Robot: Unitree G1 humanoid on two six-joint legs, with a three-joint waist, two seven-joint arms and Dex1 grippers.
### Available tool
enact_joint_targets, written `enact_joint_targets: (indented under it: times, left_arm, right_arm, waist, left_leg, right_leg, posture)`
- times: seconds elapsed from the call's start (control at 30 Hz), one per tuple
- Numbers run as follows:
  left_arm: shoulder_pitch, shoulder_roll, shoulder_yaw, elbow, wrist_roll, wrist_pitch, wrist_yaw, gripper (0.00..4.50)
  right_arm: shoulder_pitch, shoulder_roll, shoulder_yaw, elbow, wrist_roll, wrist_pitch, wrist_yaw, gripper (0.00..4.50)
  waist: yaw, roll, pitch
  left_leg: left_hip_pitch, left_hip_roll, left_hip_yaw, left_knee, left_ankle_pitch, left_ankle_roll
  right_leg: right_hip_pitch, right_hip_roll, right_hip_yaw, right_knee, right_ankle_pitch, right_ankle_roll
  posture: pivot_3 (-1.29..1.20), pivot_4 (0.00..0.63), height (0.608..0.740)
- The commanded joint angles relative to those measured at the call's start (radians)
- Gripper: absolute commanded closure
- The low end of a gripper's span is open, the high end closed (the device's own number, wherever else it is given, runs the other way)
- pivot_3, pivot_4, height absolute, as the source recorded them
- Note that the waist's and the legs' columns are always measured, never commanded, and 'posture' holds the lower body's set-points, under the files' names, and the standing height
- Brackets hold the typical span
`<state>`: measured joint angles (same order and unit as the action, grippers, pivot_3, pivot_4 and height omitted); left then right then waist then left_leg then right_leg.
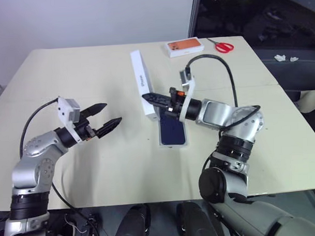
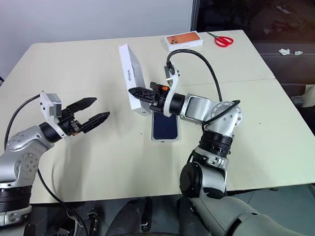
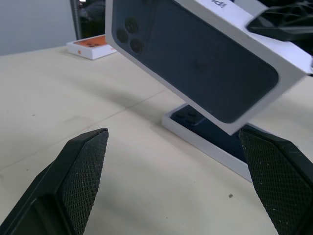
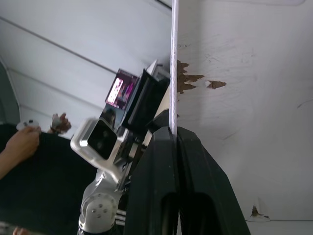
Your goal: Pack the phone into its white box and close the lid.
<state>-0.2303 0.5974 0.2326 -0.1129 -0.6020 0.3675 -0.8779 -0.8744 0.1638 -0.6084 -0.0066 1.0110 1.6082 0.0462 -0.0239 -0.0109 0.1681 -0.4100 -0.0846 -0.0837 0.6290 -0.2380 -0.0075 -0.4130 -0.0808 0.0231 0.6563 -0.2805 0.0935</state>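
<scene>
Phone (image 1: 173, 131) already down in the white box (image 1: 173, 144) mid-desk, lid (image 2: 134, 79) pinched in the right hand (image 2: 142, 93) (left hand (image 1: 110, 117) gaping, empty), closing left.

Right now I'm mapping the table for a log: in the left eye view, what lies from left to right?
left gripper → the lid, held on edge by the right gripper → orange phone box → red scissors.

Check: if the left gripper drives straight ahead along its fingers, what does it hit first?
Likely the lid. The open left gripper points across the table at it, and the right gripper holds it on edge above the white box with the phone inside. Depth is unclear, so it could pass just under the lid.
</scene>
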Motion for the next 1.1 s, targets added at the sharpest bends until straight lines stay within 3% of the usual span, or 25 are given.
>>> enact_joint_targets:
  times: [0.03, 0.6, 1.03, 1.1]
  left_arm:
    - [0.009, -0.005, 0.014, -0.036, -0.006, -0.004, 0.016, 0.00]
    - [0.000, -0.029, -0.021, -0.020, 0.006, -0.009, 0.016, 0.00]
    - [-0.001, -0.028, -0.027, -0.008, 0.013, -0.012, 0.011, 0.00]
    - [-0.003, -0.026, -0.024, -0.014, 0.010, -0.007, 0.013, 0.00]
  right_arm:
    - [0.129, 0.108, 0.035, -0.004, 0.088, 0.006, -0.032, 4.44]
    - [0.196, 0.100, 0.068, 0.066, 0.085, 0.006, -0.078, 4.44]
    - [0.247, 0.014, 0.185, 0.088, 0.083, -0.032, -0.061, 4.44]
    - [0.198, 0.043, 0.150, 0.077, 0.157, -0.047, -0.085, 4.44]
  waist:
    - [0.001, 0.000, 0.000]
    - [0.001, 0.000, 0.000]
    - [0.006, 0.001, -0.002]
    - [0.007, 0.001, -0.002]
  left_leg:
    - [0.000, 0.000, 0.000, 0.000, 0.000, 0.000]
    - [0.000, 0.000, 0.000, 0.000, 0.000, 0.000]
    - [0.002, -0.001, -0.001, 0.000, -0.001, 0.001]
    - [0.002, -0.001, -0.001, 0.001, -0.001, 0.001]
  right_leg:
    - [0.000, 0.000, 0.000, 0.000, 0.000, 0.000]
    - [0.000, 0.000, 0.000, 0.000, 0.000, 0.000]
    - [0.004, -0.001, -0.001, -0.002, 0.000, 0.000]
    - [0.004, -0.001, -0.001, -0.002, 0.000, 0.000]
  posture:
    - [0.00, 0.150, 0.740]
    - [0.00, 0.150, 0.740]
    - [0.00, 0.150, 0.740]
    - [0.00, 0.150, 0.740]
